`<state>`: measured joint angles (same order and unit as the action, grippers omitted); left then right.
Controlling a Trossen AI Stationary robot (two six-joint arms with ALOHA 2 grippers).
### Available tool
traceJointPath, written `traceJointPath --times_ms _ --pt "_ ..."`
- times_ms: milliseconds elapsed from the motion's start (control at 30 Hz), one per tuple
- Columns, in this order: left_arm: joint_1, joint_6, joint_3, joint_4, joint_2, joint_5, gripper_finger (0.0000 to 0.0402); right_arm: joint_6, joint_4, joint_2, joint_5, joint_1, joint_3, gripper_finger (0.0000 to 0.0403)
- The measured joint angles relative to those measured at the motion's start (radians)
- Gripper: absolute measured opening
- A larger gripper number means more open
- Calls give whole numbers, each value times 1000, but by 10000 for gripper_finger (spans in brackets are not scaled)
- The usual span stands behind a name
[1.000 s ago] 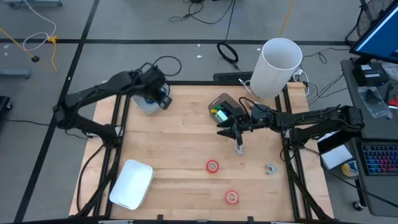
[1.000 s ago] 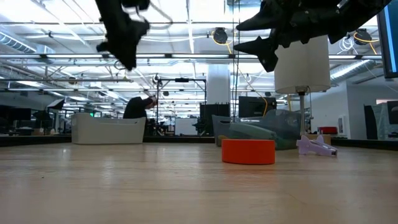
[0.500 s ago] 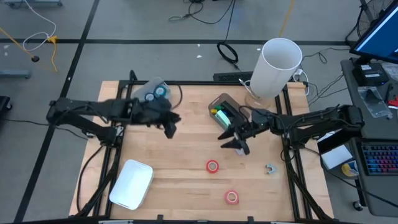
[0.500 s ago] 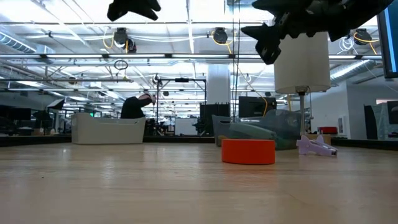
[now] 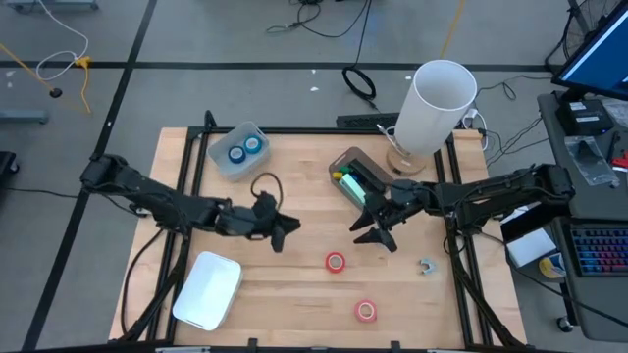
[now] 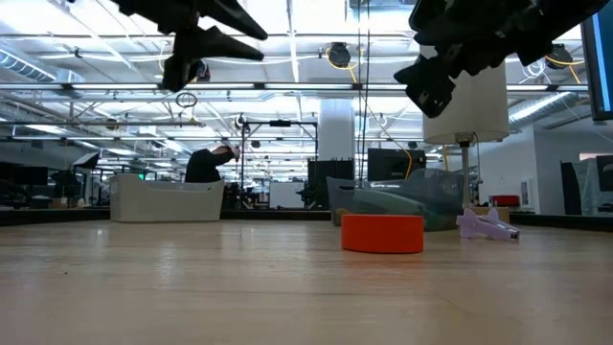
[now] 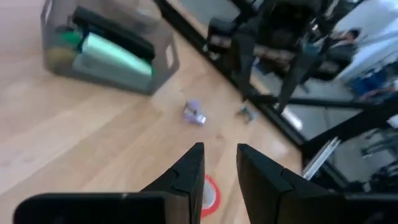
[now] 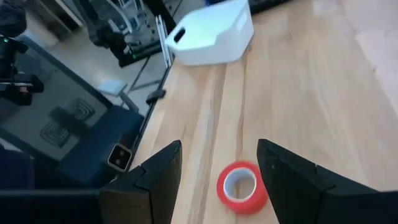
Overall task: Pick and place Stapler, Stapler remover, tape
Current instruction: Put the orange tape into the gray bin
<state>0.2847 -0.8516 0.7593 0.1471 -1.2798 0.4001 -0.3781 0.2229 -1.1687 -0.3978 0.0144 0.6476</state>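
Observation:
Two red tape rolls (image 5: 336,262) (image 5: 366,311) lie flat on the wooden table, and two blue ones (image 5: 243,149) sit in a clear bin at the far left. The stapler (image 7: 112,43) lies in another clear bin (image 5: 353,176). The pale purple stapler remover (image 5: 426,266) rests on the table beneath my right gripper. My left gripper (image 5: 287,233) hovers mid-table, open and holding nothing, left of the nearer-centre red roll (image 7: 210,194). My right gripper (image 5: 371,235) hovers open just right of it, above the same roll (image 8: 242,186).
A white tub (image 5: 208,289) stands at the near left corner. A tall white cylinder (image 5: 437,103) stands at the far right, behind the stapler's bin. The two grippers face each other over the table's middle with a narrow gap between them.
My left gripper has swung from over the blue-tape bin at the far left toward the table's middle and near side, turning from pointing down to nearly level. The bin with its two blue rolls now shows uncovered. My right gripper has tipped slightly and kept roughly in place.

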Motion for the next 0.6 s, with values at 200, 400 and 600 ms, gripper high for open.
traceJointPath --times_ms 200,400,600 --pt "18 28 121 -7 -169 -15 93 0 -52 0 1 14 0 201" --pt "-6 106 411 -278 -379 -105 92 -1 -114 0 2 14 0 201" --pt "-60 113 684 -623 -568 -236 92 -2 -247 0 2 14 0 201"
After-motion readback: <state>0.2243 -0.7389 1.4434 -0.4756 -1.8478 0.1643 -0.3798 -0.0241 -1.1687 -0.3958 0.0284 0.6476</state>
